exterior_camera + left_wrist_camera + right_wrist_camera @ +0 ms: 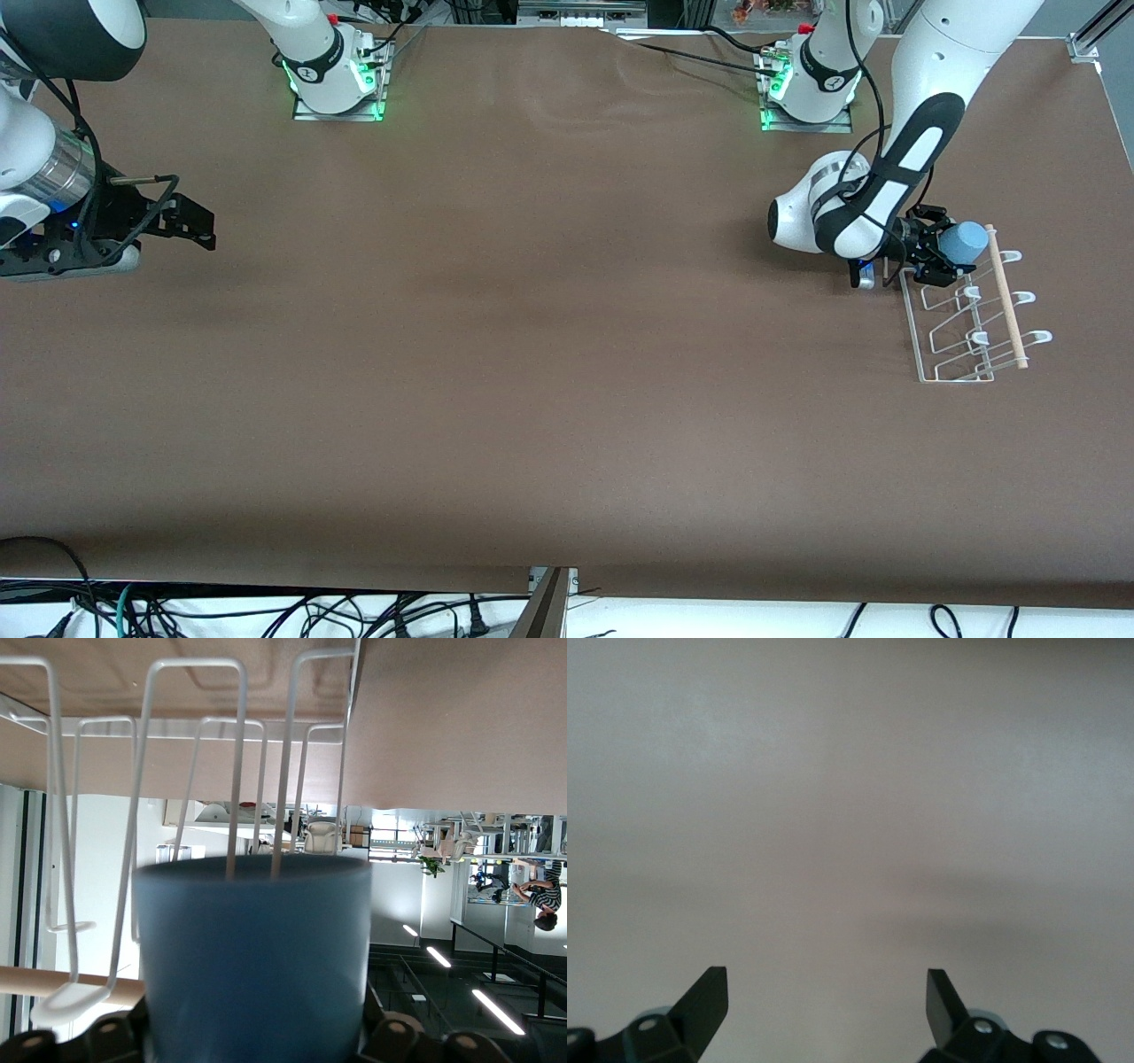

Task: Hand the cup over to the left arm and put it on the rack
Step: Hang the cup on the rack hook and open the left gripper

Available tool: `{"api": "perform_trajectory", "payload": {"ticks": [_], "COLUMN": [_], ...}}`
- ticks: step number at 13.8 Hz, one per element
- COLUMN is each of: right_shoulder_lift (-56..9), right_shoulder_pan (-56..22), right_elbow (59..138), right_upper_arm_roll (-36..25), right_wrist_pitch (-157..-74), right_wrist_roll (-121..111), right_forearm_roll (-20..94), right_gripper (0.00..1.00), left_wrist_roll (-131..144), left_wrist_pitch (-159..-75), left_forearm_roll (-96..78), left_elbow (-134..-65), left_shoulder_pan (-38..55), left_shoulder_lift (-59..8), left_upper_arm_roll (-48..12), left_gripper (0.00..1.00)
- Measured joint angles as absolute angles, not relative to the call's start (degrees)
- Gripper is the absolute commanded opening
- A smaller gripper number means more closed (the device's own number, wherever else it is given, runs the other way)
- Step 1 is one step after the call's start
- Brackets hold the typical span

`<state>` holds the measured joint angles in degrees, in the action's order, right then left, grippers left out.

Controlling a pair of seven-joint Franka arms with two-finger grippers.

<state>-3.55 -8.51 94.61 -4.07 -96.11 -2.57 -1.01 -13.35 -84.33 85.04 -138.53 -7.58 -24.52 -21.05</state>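
Blue cup (964, 241), right of frame, is gripped by the left hand (941, 252) at the rack (966, 328); its fingers partly hidden close-up. Right hand (190, 221) waits at far left, spread wide, empty.

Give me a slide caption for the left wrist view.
Left pincer holds the blue cup just before the rack hooks.

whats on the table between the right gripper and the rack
Only bare brown table shows between the right gripper and the rack, seen in the front view.
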Motion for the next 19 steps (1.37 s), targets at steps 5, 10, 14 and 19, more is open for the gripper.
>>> {"api": "perform_trajectory", "payload": {"ticks": [5,10,14,19], "right_shoulder_lift": [-3.55,-3.65,-3.73,-3.75], "right_shoulder_pan": [-8.50,-6.51,-5.11,-5.09], "right_elbow": [94.60,94.60,94.56,94.50], "right_upper_arm_roll": [-4.07,-2.16,-0.73,-0.53], "right_wrist_pitch": [-96.08,-96.04,-96.04,-96.04], "right_wrist_roll": [-2.57,-2.57,-2.57,-2.57], "right_forearm_roll": [-1.01,-1.01,-1.01,-1.01], "right_gripper": [0.99,0.99,0.99,0.99], "left_wrist_roll": [-12.98,-12.00,-12.01,-9.93], "left_wrist_pitch": [-84.20,-84.14,-84.14,-84.16], "left_forearm_roll": [85.13,78.17,65.33,46.33], "left_elbow": [-138.35,-137.08,-130.28,-117.03], "left_shoulder_pan": [-7.53,-7.51,-7.45,-7.94], "left_shoulder_lift": [-23.32,-19.58,-15.43,-14.84], "left_upper_arm_roll": [-21.36,-24.38,-25.57,-25.30], "left_gripper": [1.00,1.00,1.00,1.00]}}
